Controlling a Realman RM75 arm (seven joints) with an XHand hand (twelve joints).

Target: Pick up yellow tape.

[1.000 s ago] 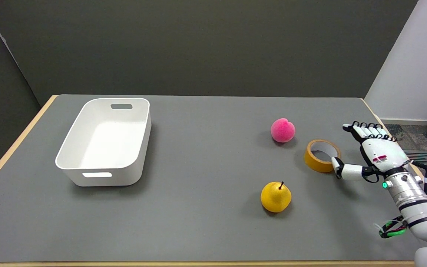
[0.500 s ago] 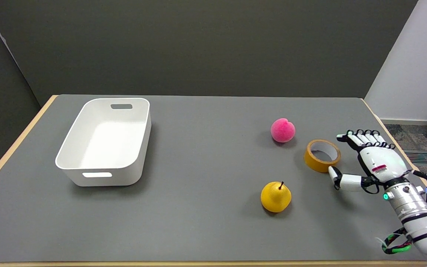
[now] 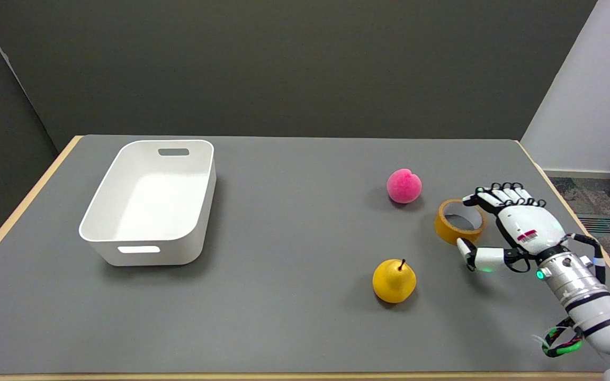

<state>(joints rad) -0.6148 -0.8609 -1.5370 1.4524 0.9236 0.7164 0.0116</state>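
From the head view, the yellow tape lies flat on the grey table, toward its right side, with the pink ball just beyond it to the left and the yellow pear nearer to me and to the left. The white bin sits well apart on the table's left half.

My right hand reaches in from the lower right and brackets the roll: the fingers are held together and arch over its far right rim, while the thumb is spread wide and sits low beside its near edge. Nothing is pinched yet; I cannot tell whether any fingertip touches the roll.

I judge the tape to be light and stiff, a rigid ring that will not give under pressure, with a smooth outer band that may slip. It could skate across the table if I push it from one side only. The best hold looks like squeezing across the ring, fingers on the far wall, thumb on the near wall, or hooking into the open core.
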